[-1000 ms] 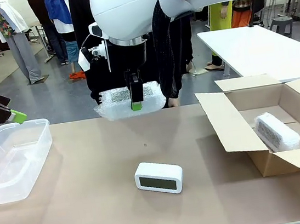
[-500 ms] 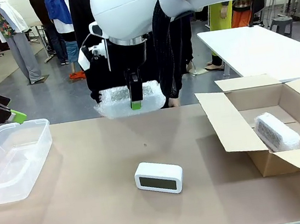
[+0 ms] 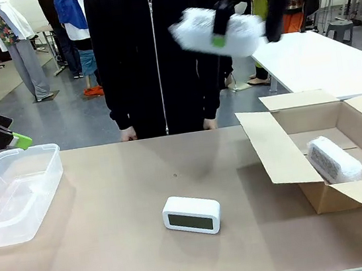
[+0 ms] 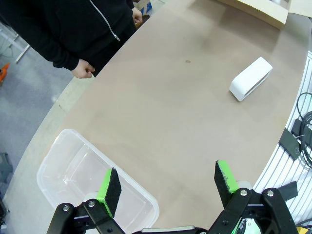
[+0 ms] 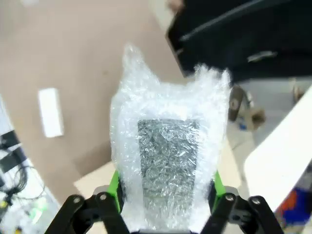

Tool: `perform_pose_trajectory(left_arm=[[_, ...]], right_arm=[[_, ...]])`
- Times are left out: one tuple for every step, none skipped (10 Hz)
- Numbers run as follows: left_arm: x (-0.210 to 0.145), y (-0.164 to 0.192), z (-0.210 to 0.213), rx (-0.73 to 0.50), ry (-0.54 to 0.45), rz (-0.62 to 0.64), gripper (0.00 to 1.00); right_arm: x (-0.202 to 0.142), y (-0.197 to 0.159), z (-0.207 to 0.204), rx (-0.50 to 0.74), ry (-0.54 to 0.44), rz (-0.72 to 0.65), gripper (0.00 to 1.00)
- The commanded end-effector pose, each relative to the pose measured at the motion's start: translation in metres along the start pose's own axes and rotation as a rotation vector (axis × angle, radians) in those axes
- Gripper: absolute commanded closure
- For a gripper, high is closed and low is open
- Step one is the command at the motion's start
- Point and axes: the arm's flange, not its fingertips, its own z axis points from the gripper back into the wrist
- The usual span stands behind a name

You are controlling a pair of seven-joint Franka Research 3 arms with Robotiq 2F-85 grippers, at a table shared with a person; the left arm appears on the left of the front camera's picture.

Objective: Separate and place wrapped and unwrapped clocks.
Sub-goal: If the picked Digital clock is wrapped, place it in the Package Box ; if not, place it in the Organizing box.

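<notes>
Holding a wrapped clock [image 3: 244, 33] aloft

Right hand [image 5: 165, 187] clamps it at 1 o'clock, high over the worktop [image 3: 103, 253]. Second wrapped clock [image 3: 333, 159] lies in the box [image 3: 277, 153] at 3 o'clock; bare clock [image 3: 191, 214] sits near 6. Left hand [image 4: 168, 180] stands wide, empty
</notes>
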Motion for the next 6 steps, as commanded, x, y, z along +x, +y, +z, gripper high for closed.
perform_pose_trajectory(left_arm=[[0.0,0.0,0.0,-0.008,-0.004,-0.001,0.0],[0.0,0.0,0.0,-0.008,-0.004,-0.001,0.0],[0.0,0.0,0.0,-0.008,-0.004,-0.001,0.0],[0.0,0.0,0.0,-0.008,-0.004,-0.001,0.0],[0.0,0.0,0.0,-0.008,-0.004,-0.001,0.0],[0.0,0.0,0.0,-0.008,-0.004,-0.001,0.0]], right_arm=[[-0.063,0.001,-0.002,-0.061,0.007,-0.273,0.22],[-0.105,-0.009,0.0,-0.098,-0.003,-0.444,0.22],[-0.138,-0.018,-0.006,-0.167,0.037,-0.605,0.22],[-0.165,-0.025,-0.018,-0.226,0.096,-0.729,0.22],[-0.187,-0.036,-0.037,-0.261,0.117,-0.767,0.22],[-0.204,-0.051,-0.061,-0.242,0.108,-0.771,0.22]])
